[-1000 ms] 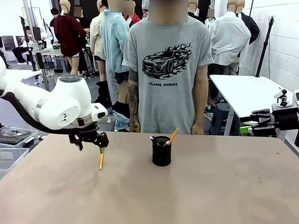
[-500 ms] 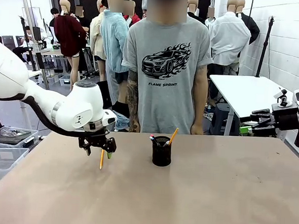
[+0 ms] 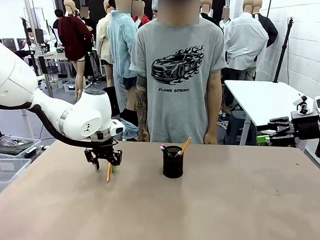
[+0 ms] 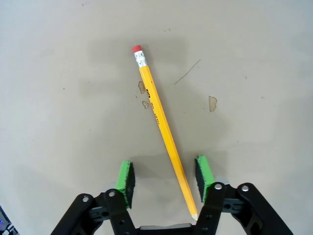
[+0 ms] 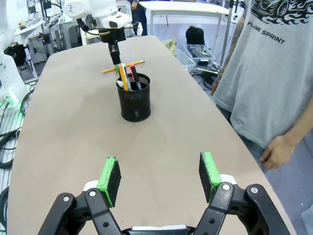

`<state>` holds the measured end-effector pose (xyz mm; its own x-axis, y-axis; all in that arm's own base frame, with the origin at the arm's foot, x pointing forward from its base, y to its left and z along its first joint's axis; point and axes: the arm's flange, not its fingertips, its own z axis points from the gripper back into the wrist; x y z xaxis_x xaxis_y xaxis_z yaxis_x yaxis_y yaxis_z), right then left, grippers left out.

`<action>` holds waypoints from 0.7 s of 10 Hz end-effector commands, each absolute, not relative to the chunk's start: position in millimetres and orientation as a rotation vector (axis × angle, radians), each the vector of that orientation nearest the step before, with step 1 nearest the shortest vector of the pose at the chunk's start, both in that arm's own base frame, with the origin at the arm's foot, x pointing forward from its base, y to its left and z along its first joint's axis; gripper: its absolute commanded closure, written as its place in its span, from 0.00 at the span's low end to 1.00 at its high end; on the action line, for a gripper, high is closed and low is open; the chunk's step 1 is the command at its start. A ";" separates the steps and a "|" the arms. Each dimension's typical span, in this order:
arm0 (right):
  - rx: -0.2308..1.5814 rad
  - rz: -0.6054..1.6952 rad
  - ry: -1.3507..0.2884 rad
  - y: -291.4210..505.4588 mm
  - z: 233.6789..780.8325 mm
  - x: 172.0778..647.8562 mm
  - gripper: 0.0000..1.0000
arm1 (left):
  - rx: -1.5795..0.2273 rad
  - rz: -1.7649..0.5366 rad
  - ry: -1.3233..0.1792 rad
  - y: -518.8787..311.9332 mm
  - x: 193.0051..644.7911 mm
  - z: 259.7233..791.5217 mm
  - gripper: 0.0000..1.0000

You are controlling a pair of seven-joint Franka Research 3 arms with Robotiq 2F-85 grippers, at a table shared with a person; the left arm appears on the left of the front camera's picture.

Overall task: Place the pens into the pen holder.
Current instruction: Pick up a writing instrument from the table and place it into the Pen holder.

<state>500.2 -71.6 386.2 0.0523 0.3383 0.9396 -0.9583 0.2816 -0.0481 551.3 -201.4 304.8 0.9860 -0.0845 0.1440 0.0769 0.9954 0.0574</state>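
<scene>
One yellow wooden pencil, now straddled by lowered left gripper, jaws apart; right gripper likewise apart; beige tabletop, crowded workshop beyond.

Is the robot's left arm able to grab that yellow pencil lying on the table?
Probably yes. The left gripper is right over the pencil, with its green pads open on either side of the pointed end. Nothing on the table blocks the way.
</scene>
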 end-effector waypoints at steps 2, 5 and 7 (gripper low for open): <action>0.745 1.154 -1.060 -71.3 386.2 497.7 0.19 | 0.075 -0.064 -0.106 -203.2 552.3 302.4 1.00; 0.745 1.154 -1.060 -71.3 386.2 497.7 0.19 | 0.076 -0.043 -0.081 -202.6 553.7 299.5 1.00; 0.745 1.154 -1.060 -71.3 386.2 497.7 0.19 | 0.069 -0.028 -0.065 -200.2 555.5 297.4 1.00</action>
